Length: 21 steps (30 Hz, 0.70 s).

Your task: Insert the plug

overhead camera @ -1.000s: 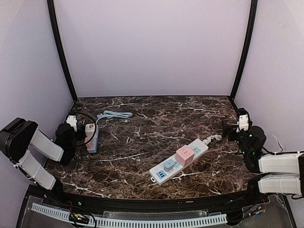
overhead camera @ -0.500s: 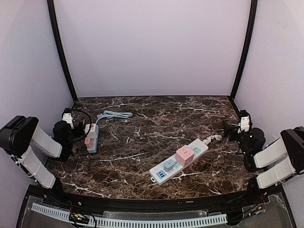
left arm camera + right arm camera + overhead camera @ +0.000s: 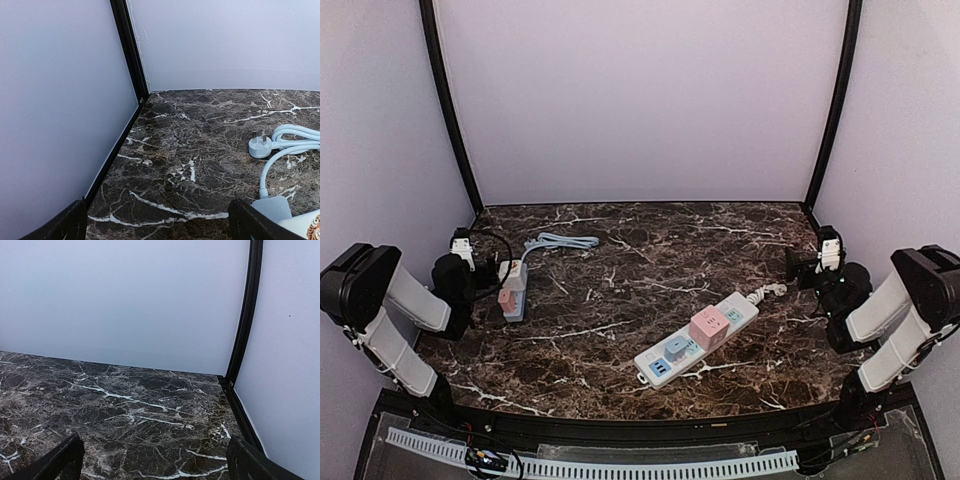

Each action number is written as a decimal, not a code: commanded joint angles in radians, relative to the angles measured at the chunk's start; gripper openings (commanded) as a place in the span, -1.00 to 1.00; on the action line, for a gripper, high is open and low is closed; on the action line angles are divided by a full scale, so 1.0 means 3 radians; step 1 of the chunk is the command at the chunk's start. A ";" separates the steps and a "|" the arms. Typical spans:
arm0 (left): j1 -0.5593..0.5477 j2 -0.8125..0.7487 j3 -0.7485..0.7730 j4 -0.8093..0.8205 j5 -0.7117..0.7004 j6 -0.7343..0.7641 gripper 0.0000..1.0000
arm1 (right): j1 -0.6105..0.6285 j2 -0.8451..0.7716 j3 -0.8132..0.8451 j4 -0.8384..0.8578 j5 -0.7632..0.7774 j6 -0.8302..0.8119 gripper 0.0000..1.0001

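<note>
A pale blue plug (image 3: 260, 146) lies on the marble, prongs up, at the end of a looped pale blue cable (image 3: 562, 241). The cable runs to a small white socket block with a pink part (image 3: 512, 288) at the left. A long white power strip (image 3: 740, 313) lies in the middle and carries a pink cube (image 3: 709, 326) and a blue cube (image 3: 677, 346). My left gripper (image 3: 472, 262) is open and empty just left of the small block; in the left wrist view (image 3: 160, 230) the plug lies ahead to the right. My right gripper (image 3: 804, 266) is open and empty at the right edge, beyond the strip's cord end.
Pale walls with black corner posts (image 3: 448, 110) close in the table on three sides. The right wrist view shows only bare marble (image 3: 150, 425) and the back right corner post (image 3: 242, 320). The strip's cord stub (image 3: 770, 291) points toward my right gripper.
My right arm has folded upward and its gripper has shifted slightly toward the back. My left gripper drew back a little toward the left wall, then held still. The plug and strips have not moved.
</note>
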 commanded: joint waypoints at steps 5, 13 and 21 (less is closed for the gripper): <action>0.0021 0.0000 0.0037 -0.0056 -0.0034 -0.0033 0.97 | -0.0023 0.0006 0.0113 -0.0141 0.0247 0.0096 0.97; 0.0024 0.0000 0.0038 -0.0056 -0.0035 -0.0033 0.97 | 0.0002 0.0006 0.0073 -0.0049 0.0349 0.0091 0.97; 0.0027 0.0000 0.0037 -0.0056 -0.0033 -0.0033 0.98 | 0.0004 0.0011 0.0112 -0.0126 0.0280 0.0077 0.97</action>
